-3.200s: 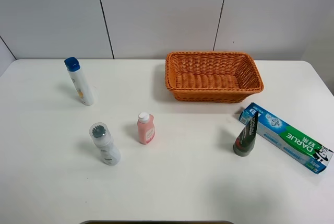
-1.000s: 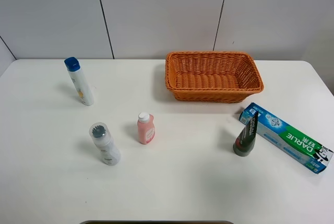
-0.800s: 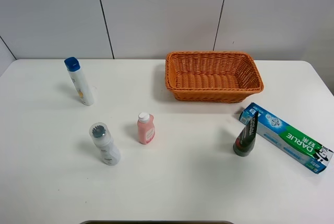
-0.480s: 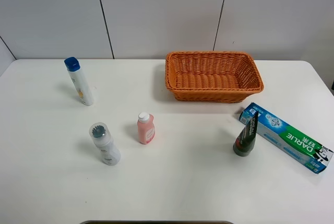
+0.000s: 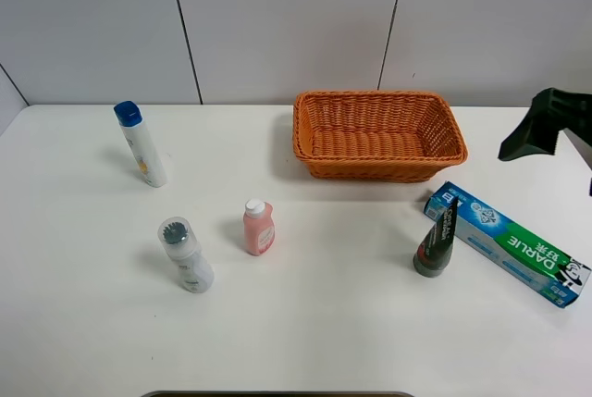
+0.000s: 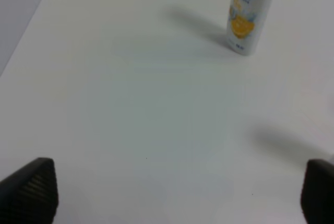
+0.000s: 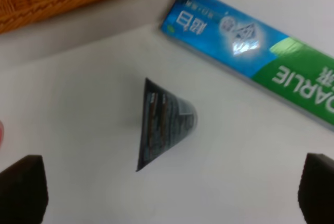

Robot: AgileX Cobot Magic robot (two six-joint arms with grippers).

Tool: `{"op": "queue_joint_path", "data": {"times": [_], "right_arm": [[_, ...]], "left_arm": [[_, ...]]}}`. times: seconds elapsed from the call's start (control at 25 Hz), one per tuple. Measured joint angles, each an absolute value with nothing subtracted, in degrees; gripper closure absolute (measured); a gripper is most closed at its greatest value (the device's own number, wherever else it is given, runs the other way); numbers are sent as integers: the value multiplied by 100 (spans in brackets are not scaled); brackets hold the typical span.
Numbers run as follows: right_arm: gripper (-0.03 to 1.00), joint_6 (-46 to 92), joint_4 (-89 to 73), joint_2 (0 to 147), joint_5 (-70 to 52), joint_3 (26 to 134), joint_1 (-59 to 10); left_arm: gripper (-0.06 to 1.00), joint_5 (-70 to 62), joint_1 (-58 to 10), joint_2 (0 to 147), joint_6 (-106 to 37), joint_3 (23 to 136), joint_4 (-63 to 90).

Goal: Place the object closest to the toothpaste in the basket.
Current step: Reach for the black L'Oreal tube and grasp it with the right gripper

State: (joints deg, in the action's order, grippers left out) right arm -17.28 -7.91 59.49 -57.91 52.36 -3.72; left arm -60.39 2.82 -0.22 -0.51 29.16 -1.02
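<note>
The tube (image 5: 436, 241) stands on its cap, crimped end up, just beside the end of the toothpaste (image 5: 507, 242) box that lies nearer the basket (image 5: 370, 170); the wrist view shows a sliver of table (image 5: 305, 323) between them, so they are not touching. The three bottles are well apart from the box, so I judge the tube to be the thing to move. The basket sits near it, open-topped, so the carry should be short. The right gripper (image 7: 168, 192) hangs high at the table's right side, tips spread wide and gripping nothing; the tube shows between them in its wrist view, which suits a drop straight onto it. The left gripper (image 6: 172, 192) is also wide open and holding nothing, over bare table near the blue-capped bottle (image 5: 141, 145), well clear of the job. On so small a cap the tube may tip if nudged, so a squeeze across its flat faces seems safest
</note>
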Motion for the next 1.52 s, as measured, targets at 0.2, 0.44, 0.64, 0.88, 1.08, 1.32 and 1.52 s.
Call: {"op": "queue_joint_path", "data": {"times": [0.2, 0.44, 0.64, 0.88, 1.08, 1.32, 1.52], "right_arm": [[-2, -2173, -813, 6518, -5535, 5236, -715], [-2, -2327, -817, 7190, -5374, 5240, -978], [-2, -2414, -817, 7809, -5222, 5240, -1227], [-2, -2431, -633, 8408, -5073, 5240, -1397], [-2, -2480, -564, 8828, -4986, 5240, -1398], [-2, -2562, -471, 9135, -4857, 5240, -1398], [-2, -2566, -471, 9474, -4679, 5240, -1404]], "left_arm": [[0, -6039, 282, -22, -51, 2916, -102], [0, -6039, 282, -22, -51, 2916, -102], [0, -6039, 282, -22, -51, 2916, -102], [0, -6039, 282, -22, -51, 2916, -91], [0, -6039, 282, -22, -51, 2916, -91], [0, -6039, 282, -22, -51, 2916, -97], [0, -6039, 282, -22, -51, 2916, -97]]}}
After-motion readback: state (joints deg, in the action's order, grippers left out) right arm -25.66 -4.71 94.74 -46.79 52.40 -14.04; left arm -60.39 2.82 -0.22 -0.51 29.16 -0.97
